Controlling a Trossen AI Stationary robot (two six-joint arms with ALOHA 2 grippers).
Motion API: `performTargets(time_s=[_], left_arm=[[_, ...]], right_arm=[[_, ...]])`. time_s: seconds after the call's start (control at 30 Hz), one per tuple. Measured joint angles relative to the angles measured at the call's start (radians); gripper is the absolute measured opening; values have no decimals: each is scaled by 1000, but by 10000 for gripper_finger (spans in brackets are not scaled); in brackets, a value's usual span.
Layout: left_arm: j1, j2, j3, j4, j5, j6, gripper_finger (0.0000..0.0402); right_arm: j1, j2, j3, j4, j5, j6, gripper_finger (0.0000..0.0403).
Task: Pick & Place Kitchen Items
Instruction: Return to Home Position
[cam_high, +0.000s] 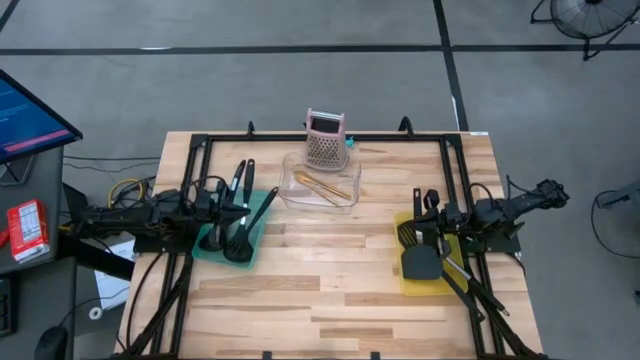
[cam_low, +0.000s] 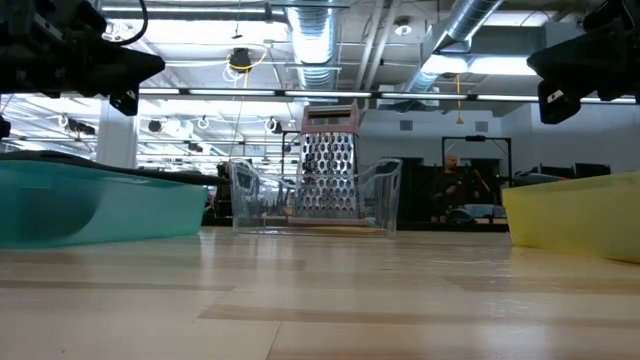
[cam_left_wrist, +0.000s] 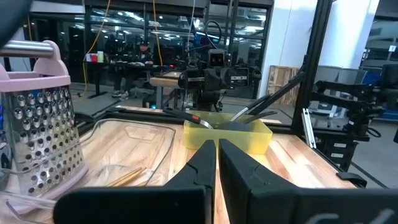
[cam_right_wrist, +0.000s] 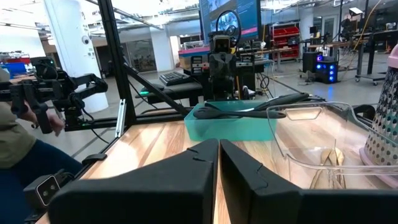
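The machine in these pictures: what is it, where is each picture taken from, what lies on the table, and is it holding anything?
It is a robot with two dark arms at a wooden table. One camera looks down from above, one looks level across the tabletop, one rides on each wrist. The left pincer and right pincer are both shut, holding nothing. A green bin holds black utensils, a yellow bin a black turner, a clear tray pale sticks; a pink grater stands by the tray.
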Motion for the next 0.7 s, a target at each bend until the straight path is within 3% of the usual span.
performTargets(time_s=[0.7], left_arm=[[0,0,0,13,-1,0,4]], right_arm=[[0,0,0,0,0,0,16]])
